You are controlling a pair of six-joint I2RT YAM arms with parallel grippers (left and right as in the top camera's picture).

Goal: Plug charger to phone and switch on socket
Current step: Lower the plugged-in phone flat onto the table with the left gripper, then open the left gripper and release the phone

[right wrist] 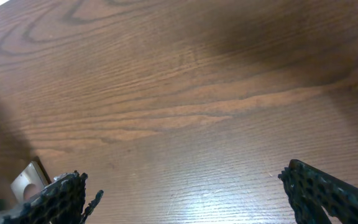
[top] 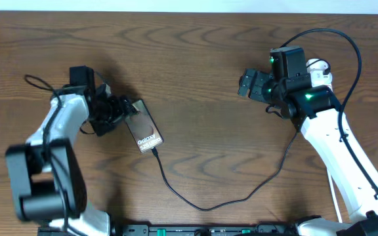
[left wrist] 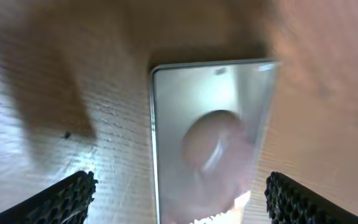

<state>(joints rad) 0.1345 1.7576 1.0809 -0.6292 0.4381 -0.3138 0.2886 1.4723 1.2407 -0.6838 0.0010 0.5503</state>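
The phone (top: 145, 132) lies flat on the table (top: 195, 52), with the left gripper (top: 125, 111) at its top end, fingers wide and empty. The right gripper (top: 247, 84) hangs well apart, equally wide and empty. The phone looks stiff, glossy and slippery, best steadied by its long edges; the charger (top: 202, 206), thin and limp, wants pinching just behind its tip.

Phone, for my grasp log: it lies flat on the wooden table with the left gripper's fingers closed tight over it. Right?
Not quite. The phone does lie flat on the table, but the left gripper is open: the left wrist view shows its fingers spread wide, one on each side of the phone.
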